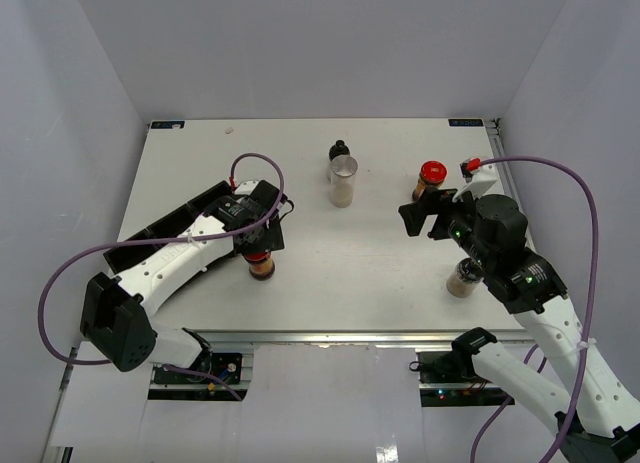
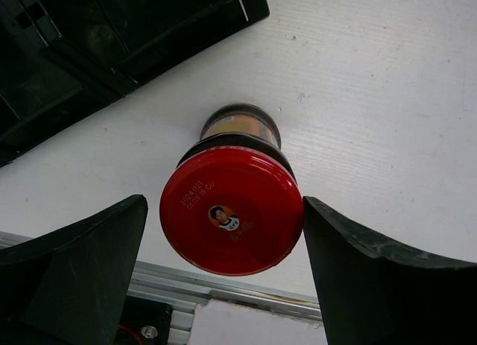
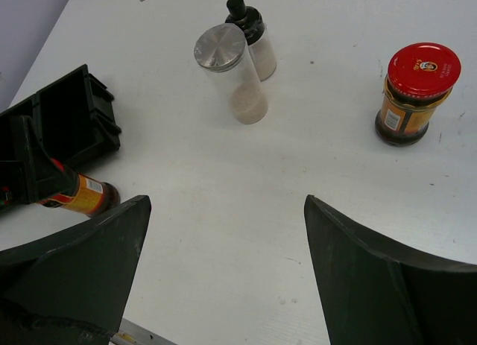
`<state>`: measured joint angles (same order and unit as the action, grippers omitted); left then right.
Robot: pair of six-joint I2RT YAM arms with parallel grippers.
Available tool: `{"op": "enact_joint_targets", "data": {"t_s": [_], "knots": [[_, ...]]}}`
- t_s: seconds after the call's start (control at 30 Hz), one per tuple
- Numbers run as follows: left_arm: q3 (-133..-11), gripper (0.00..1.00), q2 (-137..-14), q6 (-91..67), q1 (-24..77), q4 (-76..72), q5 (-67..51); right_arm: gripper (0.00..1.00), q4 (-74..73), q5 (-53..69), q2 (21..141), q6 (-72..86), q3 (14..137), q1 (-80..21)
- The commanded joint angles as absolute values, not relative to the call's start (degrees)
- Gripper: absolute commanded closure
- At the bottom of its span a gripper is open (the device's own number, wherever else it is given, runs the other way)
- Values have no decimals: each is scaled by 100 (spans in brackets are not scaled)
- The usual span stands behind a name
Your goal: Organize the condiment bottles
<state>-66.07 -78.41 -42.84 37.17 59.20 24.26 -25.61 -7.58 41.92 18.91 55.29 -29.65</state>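
Now, my left gripper [image 2: 223,211]: jaws wide apart, astride the near red-capped jar [image 2: 231,220] and holding nothing. In my left wrist view there is a clear gap at the left finger. The right finger sits right by the cap's edge, and I cannot tell whether it touches.
Near red-capped jar: upright on the table [image 1: 330,263], lower left of centre in the top view [image 1: 260,267], close to the table's bottom edge, brown contents, orange label.
Tray [image 1: 170,226]: black, with compartments, lying slantwise at the left of the top view, just beside that jar and mostly under my left arm.
Pale jar [image 1: 463,280]: lower right in the top view, upright, tan contents, partly hidden by my right arm.
My right gripper [image 3: 223,211]: fingers spread wide with bare table between them, nothing held; right of centre in the top view [image 1: 425,215].
Far red-capped jar [image 3: 414,95]: upright, upper right of my right wrist view, just beyond that gripper.
Silver-lidded jar [image 3: 231,73]: clear, pale powder at the bottom, upper centre.
Black-capped bottle [image 3: 250,28]: directly behind the silver-lidded jar, so close that I cannot tell whether they touch.
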Motion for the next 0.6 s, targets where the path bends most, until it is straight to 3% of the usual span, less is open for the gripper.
{"op": "enact_joint_targets", "data": {"t_s": [0.0,0.37,0.47,0.57], "knots": [[-6474,5,-7856,-4352,3674,5790,2264,10,-2378,-861,4115,1784,5483,-2988],[-6330,15,-7904,-4511,3674,5808,2160,10,-2312,-833,4091,1819,5368,-2986],[-6296,34,-7970,-4562,3674,5879,2231,10,-2326,-841,4056,1819,5369,-2980],[-6300,65,-7903,-4595,3674,5956,2260,10,-2382,-876,4039,1803,5416,-2979]]}}
